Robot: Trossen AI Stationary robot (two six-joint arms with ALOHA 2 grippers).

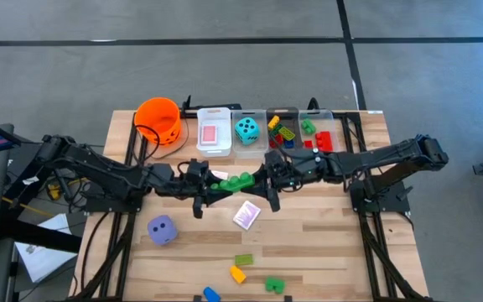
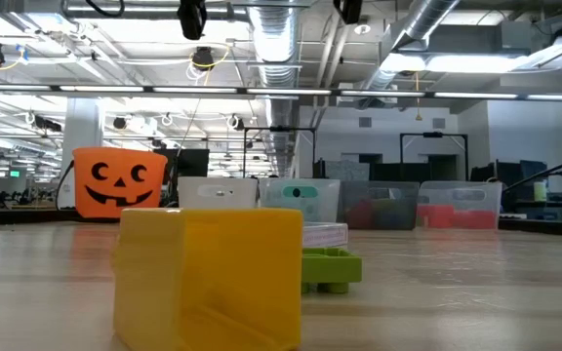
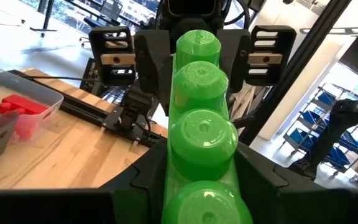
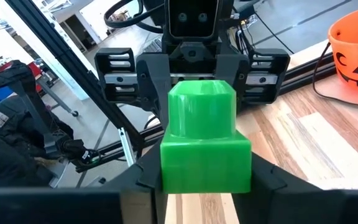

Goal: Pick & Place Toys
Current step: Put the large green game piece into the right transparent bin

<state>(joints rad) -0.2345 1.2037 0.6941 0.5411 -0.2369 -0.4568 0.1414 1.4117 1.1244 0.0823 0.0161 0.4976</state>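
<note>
A long green brick (image 1: pixel 235 181) is held in the air above the middle of the table (image 1: pixel 325 252), gripped at one end by the left hand (image 1: pixel 210 179) and at the other by the right hand (image 1: pixel 262 178). Both hands are closed narrowly on it, fingers flat against its sides. In the left wrist view the brick (image 3: pixel 199 118) runs lengthwise from that hand's own fingers to the facing hand.

Along the far edge an orange bucket (image 1: pixel 158 119) and a row of bins (image 1: pixel 262 130) are seen. A pink-backed card (image 1: pixel 211 134) lies in the white bin, a teal die (image 1: pixel 246 129) in the next, and mixed bricks in the rest.

On the table a purple die (image 1: pixel 162 229), a playing card (image 1: pixel 246 215), and loose yellow (image 1: pixel 238 273), blue (image 1: pixel 211 294) and green bricks (image 1: pixel 275 285) are scattered nearer the front.
</note>
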